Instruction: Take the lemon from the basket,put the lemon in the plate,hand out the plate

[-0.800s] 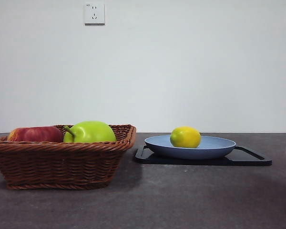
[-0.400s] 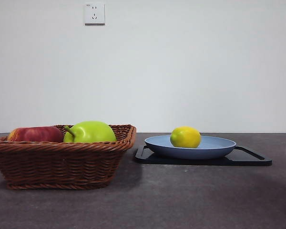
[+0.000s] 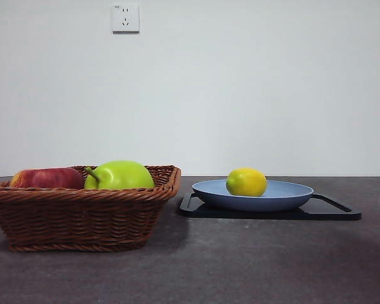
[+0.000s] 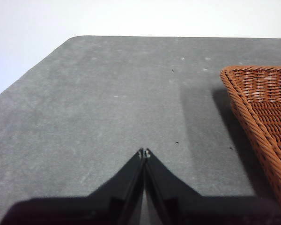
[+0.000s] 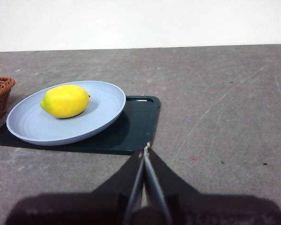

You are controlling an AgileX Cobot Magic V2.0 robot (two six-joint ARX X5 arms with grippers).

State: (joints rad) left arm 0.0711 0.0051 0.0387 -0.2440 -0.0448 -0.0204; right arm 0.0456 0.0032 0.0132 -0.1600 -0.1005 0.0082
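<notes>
The yellow lemon (image 3: 246, 182) lies in the light blue plate (image 3: 291, 193), which rests on a black tray (image 3: 332, 210). The right wrist view shows the lemon (image 5: 65, 101) on the plate (image 5: 103, 110). The brown wicker basket (image 3: 82, 215) stands at the left; its corner (image 4: 264, 108) shows in the left wrist view. My right gripper (image 5: 145, 148) is shut and empty, a short way back from the tray. My left gripper (image 4: 144, 152) is shut and empty over bare table beside the basket. Neither gripper shows in the front view.
A red apple (image 3: 45, 178) and a larger green stemmed fruit (image 3: 120, 175) sit in the basket. The black tray (image 5: 131, 124) has handles at its ends. The dark grey table (image 3: 253, 259) ends at a white wall; its rounded corner (image 4: 72, 40) lies ahead of my left gripper.
</notes>
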